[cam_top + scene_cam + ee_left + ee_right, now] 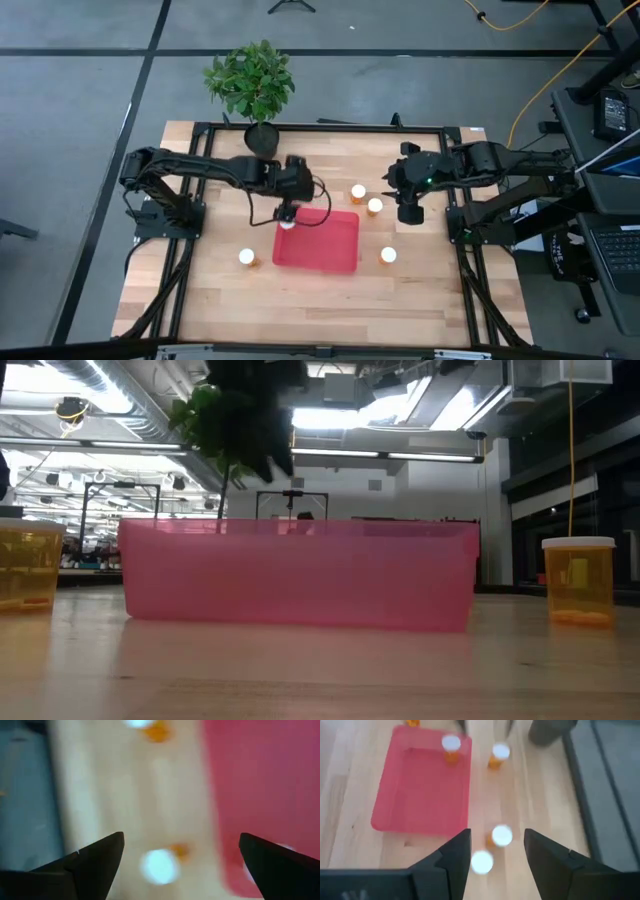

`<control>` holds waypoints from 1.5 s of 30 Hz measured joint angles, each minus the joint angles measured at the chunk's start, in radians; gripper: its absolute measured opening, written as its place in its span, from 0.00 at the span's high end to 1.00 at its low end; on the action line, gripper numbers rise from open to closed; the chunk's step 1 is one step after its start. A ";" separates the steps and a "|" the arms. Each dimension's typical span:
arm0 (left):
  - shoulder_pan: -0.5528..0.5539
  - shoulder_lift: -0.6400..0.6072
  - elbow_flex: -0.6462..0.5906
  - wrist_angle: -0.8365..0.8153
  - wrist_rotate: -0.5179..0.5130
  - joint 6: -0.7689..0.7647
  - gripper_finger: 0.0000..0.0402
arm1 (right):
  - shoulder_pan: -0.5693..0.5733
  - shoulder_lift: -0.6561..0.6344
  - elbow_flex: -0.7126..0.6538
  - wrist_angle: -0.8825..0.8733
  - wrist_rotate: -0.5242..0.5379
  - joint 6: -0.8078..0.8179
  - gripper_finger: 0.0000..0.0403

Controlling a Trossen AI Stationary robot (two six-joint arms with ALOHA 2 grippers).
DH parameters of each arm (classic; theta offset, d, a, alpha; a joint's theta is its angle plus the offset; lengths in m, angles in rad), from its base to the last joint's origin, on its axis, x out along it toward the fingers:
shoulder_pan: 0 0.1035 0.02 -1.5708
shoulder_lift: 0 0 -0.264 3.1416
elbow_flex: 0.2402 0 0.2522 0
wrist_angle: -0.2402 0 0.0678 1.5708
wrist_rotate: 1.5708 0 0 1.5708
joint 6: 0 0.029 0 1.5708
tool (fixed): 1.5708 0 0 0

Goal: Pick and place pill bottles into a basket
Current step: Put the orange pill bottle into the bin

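The basket, a shallow red tray (330, 250) (300, 575), lies mid-table. One amber pill bottle with a white cap (288, 224) (451, 744) stands upright in its far-left corner. Another (499, 753) (160, 865) stands on the wood just outside that corner. My left gripper (286, 208) (181, 837) hovers open above these two, touching neither. Two bottles (358, 191) (375, 206) stand beyond the tray's far-right corner. Single ones stand right (388, 255) and left (247, 257) of the tray. My right gripper (410, 212) (497, 832) hangs high near the pair, fingers apart and holding nothing.
A potted plant (262, 138) stands at the table's far edge, behind my left arm. Black frame rails (190, 250) run along the table's sides. Bare wood (320, 310) stretches between the tray and the near edge.
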 joint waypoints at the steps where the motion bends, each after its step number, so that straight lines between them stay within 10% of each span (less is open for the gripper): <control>1: 0.003 -0.003 0.026 -0.014 -0.042 0.007 0.03 | 0.000 -0.002 -0.024 -0.008 -0.001 0.030 0.54; 15: 0.045 -0.270 0.154 0.024 -0.134 -0.059 0.03 | -0.059 -0.006 -0.517 0.407 -0.189 0.161 0.54; 32: 0.017 -0.352 0.154 0.014 -0.217 -0.136 0.03 | -0.300 0.045 -0.538 0.391 -0.343 0.179 0.03; 45: 0.019 -0.352 0.154 -0.034 -0.235 -0.134 0.03 | -0.329 0.186 -0.538 0.378 -0.323 0.179 0.03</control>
